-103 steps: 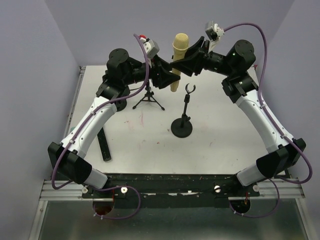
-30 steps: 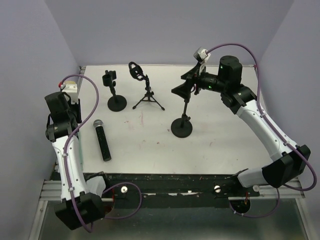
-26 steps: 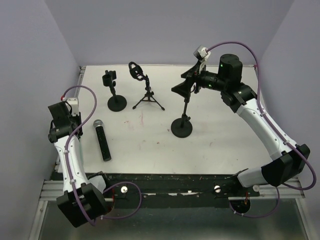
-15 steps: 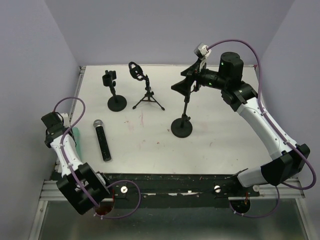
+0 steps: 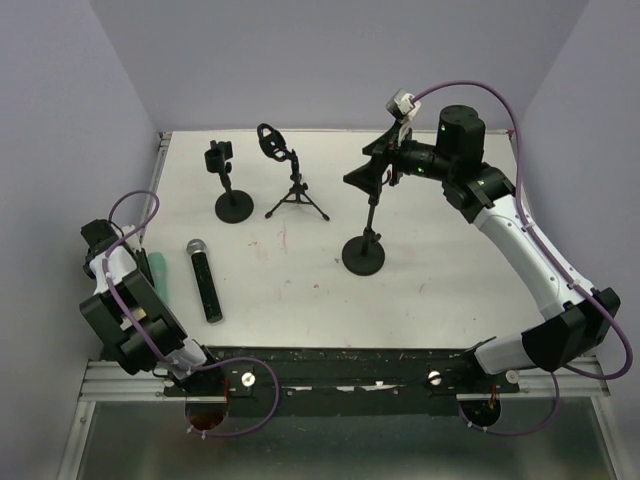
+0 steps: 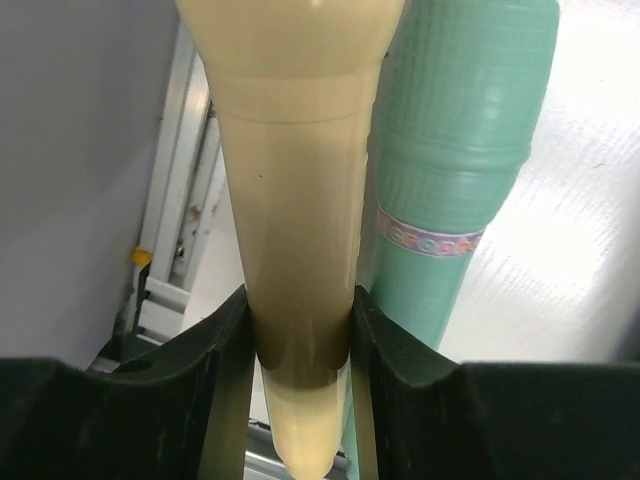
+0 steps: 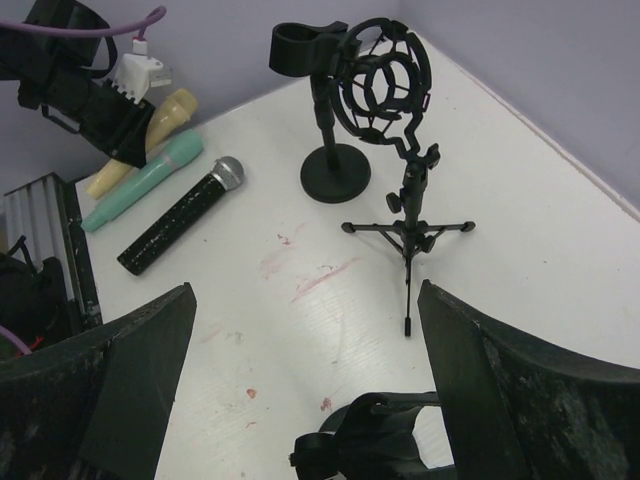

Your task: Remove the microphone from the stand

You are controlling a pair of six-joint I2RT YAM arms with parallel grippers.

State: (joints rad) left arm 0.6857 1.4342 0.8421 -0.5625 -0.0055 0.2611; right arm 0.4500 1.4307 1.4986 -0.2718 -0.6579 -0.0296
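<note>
Clamping pressure from the left gripper (image 6: 300, 335) falls on the narrow handle of the cream microphone (image 6: 300, 200), both jaws pressed against its sides, so the task's thing is out of its holder and held low at the far left edge of the table (image 5: 450, 300). It runs parallel to the green microphone (image 6: 460, 150) and just beside it, which suggests it is being lined up for setting down in the same row; whether its body rests on the surface yet, I cannot tell. The black microphone (image 5: 204, 280) lies a little further in on the table, pointing much the same way. The right gripper (image 5: 368, 175) hangs with its jaws spread wide and nothing between them, directly over the clip of the empty stand (image 5: 363, 256), left there after passing the left gripper the microphone from that stand, which now has nothing in it. Well apart at the back stand a round-base stand (image 5: 233, 205) with its own clip and a tripod stand (image 5: 296, 195) carrying a shock mount, neither near either arm. Crowding is the main concern on the left: the green microphone sits on one side and the table's edge rail on the other, so the cream one could roll against its neighbour or off the edge once let go.
</note>
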